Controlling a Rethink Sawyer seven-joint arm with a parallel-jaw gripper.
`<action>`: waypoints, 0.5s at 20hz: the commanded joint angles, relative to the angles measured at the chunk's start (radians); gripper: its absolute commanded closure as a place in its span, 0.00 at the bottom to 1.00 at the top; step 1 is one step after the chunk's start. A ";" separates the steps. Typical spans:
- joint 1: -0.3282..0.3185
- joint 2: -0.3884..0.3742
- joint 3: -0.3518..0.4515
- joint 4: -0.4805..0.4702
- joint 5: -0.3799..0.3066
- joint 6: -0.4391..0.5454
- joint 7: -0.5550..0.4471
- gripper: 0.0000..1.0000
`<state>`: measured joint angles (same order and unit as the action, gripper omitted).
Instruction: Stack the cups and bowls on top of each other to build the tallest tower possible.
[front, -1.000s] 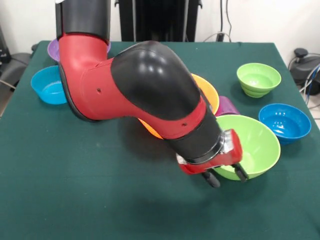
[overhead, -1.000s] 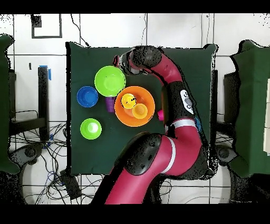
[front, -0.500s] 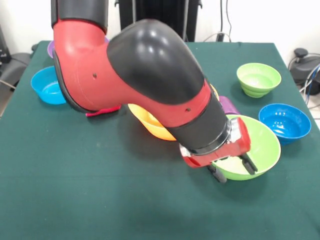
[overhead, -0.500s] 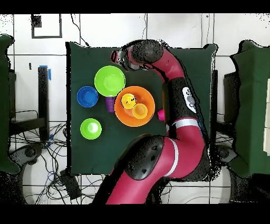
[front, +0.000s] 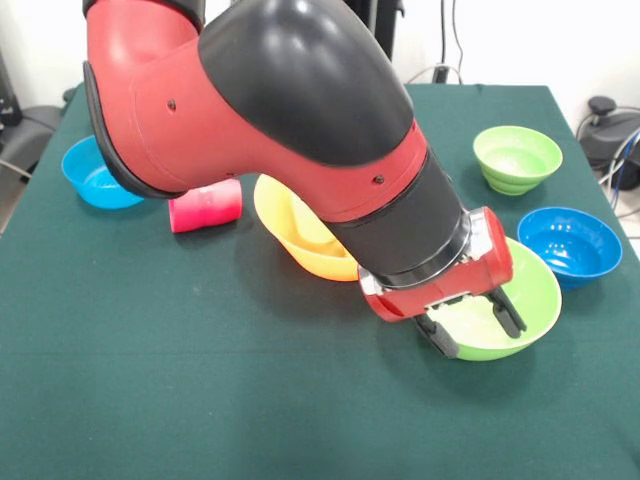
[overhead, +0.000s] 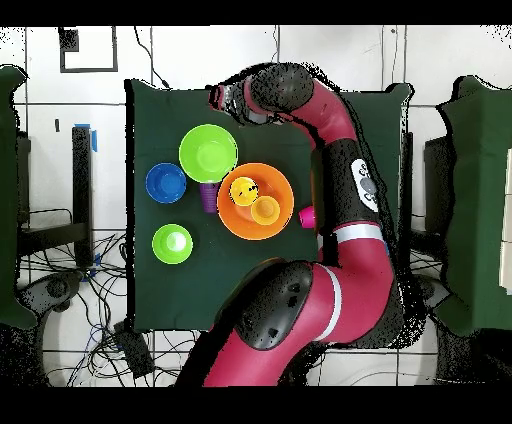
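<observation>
Large orange bowl (overhead: 255, 201) sits mid-table as tower base, with a pale yellow cup (overhead: 243, 190) and a yellow-orange cup (overhead: 266, 210) inside it. Big lime green bowl (front: 505, 300) just beside it, on the side away from the robot's base. A purple cup (overhead: 208, 196) lies wedged between the two. Red-pink cup (front: 205, 206) lies on its side near the orange bowl's other flank. Small green bowl (front: 517, 157) and small blue bowl (front: 569, 244) sit apart; a second blue bowl (front: 95, 172) shows behind the arm.

Gripper (front: 478, 322) hangs at the near rim of the big green bowl, fingers spread, nothing between them.

Handling guess: thin glossy plastic, light, stiff, slippery. Likely to skate on the cloth if nudged. Best hold on the bowl is a pinch across the rim wall, one finger inside, one outside. Cups are ribbed, so better bite; the toppled ones need a grip across the body.
</observation>
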<state>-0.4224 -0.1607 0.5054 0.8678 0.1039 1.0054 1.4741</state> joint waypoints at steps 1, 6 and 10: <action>0.021 0.066 0.046 -0.074 -0.101 0.123 -0.241 0.00; 0.063 0.098 0.028 -0.221 -0.184 0.325 -0.308 0.00; 0.081 0.097 0.027 -0.290 -0.231 0.420 -0.293 0.00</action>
<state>-0.3896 -0.1103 0.5067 0.7096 0.0025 1.2167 1.4741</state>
